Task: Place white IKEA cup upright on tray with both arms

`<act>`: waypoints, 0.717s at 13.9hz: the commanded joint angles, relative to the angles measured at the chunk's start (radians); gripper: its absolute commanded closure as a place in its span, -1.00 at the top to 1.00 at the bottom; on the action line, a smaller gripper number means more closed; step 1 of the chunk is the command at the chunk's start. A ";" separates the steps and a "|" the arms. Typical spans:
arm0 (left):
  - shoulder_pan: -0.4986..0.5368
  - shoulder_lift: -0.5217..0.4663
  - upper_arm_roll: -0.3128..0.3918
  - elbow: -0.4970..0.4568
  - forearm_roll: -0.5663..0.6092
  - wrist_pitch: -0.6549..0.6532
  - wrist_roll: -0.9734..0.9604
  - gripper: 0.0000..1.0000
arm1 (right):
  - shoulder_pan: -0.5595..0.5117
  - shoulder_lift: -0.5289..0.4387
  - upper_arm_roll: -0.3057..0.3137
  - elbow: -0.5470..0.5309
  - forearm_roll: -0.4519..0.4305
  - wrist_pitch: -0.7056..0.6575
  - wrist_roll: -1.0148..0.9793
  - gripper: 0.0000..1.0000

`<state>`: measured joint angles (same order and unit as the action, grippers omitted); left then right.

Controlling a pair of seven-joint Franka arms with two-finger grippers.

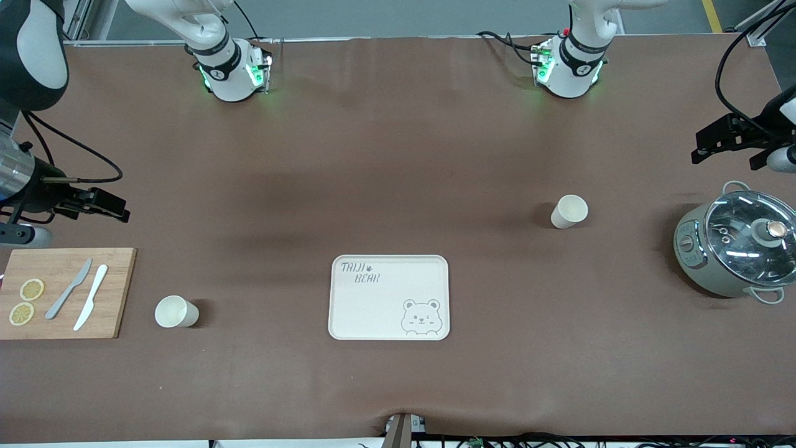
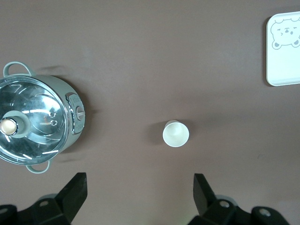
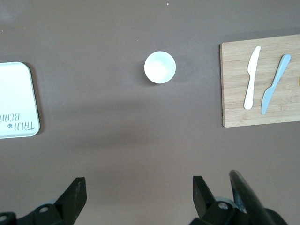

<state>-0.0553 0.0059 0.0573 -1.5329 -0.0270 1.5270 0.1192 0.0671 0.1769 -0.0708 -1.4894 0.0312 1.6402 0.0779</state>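
The cream tray [image 1: 388, 297] with "TAIJI BEAR" lettering lies at the table's middle; it also shows in the left wrist view [image 2: 283, 70] and the right wrist view [image 3: 16, 89]. One white cup [image 1: 569, 211] stands upright toward the left arm's end, farther from the front camera than the tray. My left gripper [image 1: 724, 144] hangs open and empty over bare table beside this cup [image 2: 176, 133]. A second white cup [image 1: 176, 312] stands upright toward the right arm's end. My right gripper [image 1: 99, 205] hangs open and empty over bare table near that cup [image 3: 160, 67].
A grey-green pot with a glass lid [image 1: 737, 249] stands at the left arm's end [image 2: 35, 124]. A bamboo cutting board [image 1: 62, 292] with two knives and two lemon slices lies at the right arm's end [image 3: 234, 84].
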 commanded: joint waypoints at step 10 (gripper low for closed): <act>-0.017 0.040 -0.020 -0.009 -0.013 0.062 -0.009 1.00 | -0.047 -0.106 -0.004 0.004 0.012 -0.112 0.002 1.00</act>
<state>-0.0681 0.0245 0.0444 -1.5349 -0.0270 1.5588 0.1192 0.0218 0.0666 -0.0815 -1.4776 0.0313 1.5148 0.0764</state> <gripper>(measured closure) 0.000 0.000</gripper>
